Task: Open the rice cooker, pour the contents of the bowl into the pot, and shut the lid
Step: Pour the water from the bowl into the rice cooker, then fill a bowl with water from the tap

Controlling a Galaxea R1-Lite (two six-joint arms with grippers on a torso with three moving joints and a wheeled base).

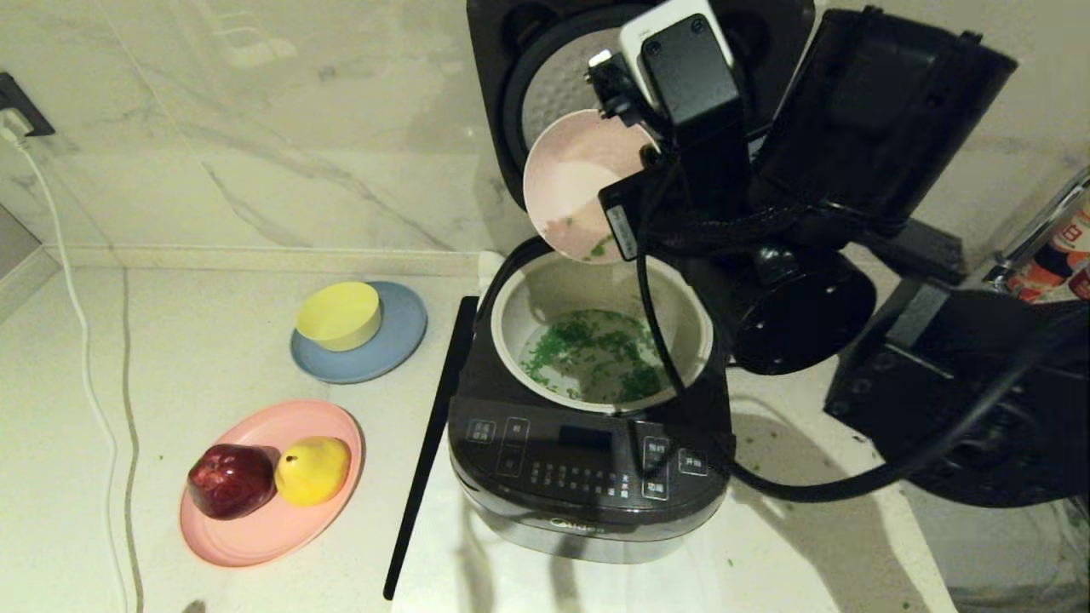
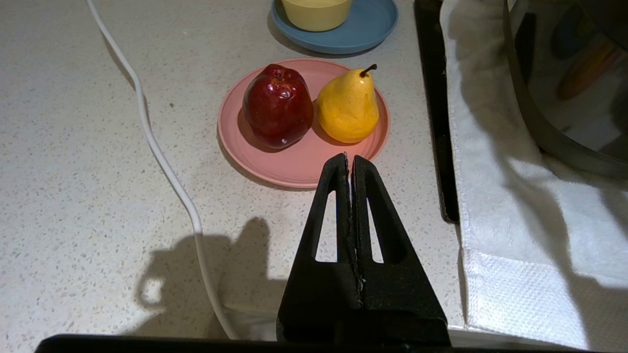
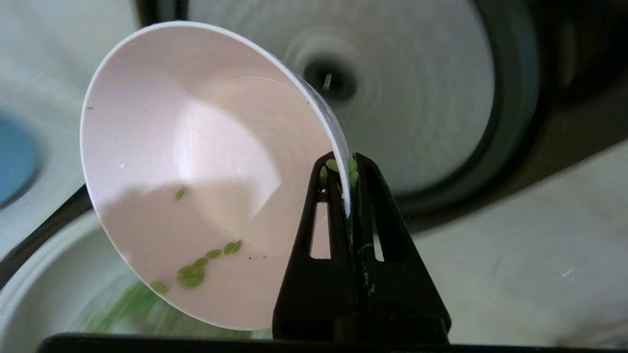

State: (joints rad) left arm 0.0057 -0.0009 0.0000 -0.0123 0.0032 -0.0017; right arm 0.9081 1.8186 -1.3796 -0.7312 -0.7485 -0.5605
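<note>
head view: the bowl point(image 1: 572, 183) is held tipped by the right hand point(image 1: 634, 149), just above the pot point(image 1: 528, 294) of the rice cooker point(image 1: 588, 451); the contents point(image 1: 596, 353) lie inside, the lid point(image 1: 498, 60) raised behind.
left wrist view: the left hand point(image 2: 350, 162) is pressed together, just before a pink plate point(image 2: 294, 166).
right wrist view: the bowl's rim point(image 3: 338, 147) is pinched.

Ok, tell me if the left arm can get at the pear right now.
Probably yes. The left gripper, jaws shut and empty, hangs just short of the pink plate, and the pear stands on it beside the apple with nothing between. The jaws would have to open first.
</note>
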